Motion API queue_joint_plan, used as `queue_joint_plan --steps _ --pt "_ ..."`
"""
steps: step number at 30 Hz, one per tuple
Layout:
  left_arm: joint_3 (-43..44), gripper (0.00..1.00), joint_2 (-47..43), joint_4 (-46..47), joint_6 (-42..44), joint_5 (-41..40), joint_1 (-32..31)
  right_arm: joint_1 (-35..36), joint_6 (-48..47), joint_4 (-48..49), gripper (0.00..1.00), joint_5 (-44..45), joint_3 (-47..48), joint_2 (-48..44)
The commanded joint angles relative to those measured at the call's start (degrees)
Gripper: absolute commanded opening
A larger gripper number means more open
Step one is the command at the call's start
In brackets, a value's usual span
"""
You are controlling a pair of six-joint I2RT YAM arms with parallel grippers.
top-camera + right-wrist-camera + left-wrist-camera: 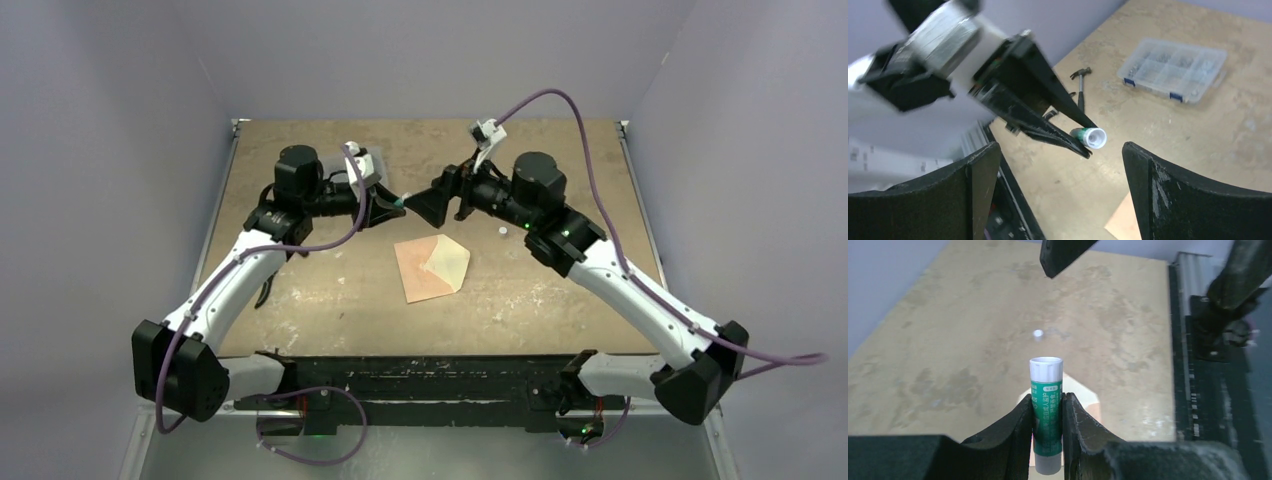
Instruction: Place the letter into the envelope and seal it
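The salmon envelope lies flat mid-table, its pointed flap open and the cream inner face showing. No separate letter shows; it is hidden or out of view. My left gripper hovers above the table behind the envelope, shut on a green glue stick whose white open end points at the right gripper. My right gripper faces it, a short gap away, open wide with nothing between its fingers. A small white cap lies on the table.
A clear plastic organizer box sits at the back left, partly behind the left arm. A hammer lies on the left side of the table. Grey walls close in on three sides.
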Motion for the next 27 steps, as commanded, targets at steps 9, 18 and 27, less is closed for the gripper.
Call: queue_joint_plan --steps 9,18,27 --pt "2.82 0.0 2.66 -7.89 -0.55 25.4 0.08 -0.4 -29.95 -11.03 0.68 -21.22 2.43 0.85" --pt "3.38 0.0 1.47 -14.31 10.75 25.22 0.08 -0.37 -29.28 -12.23 0.07 -24.22 6.17 4.64" --pt "1.89 0.0 -1.02 -5.77 7.9 14.61 0.08 -0.37 -16.15 -7.01 0.0 -17.86 6.56 6.37"
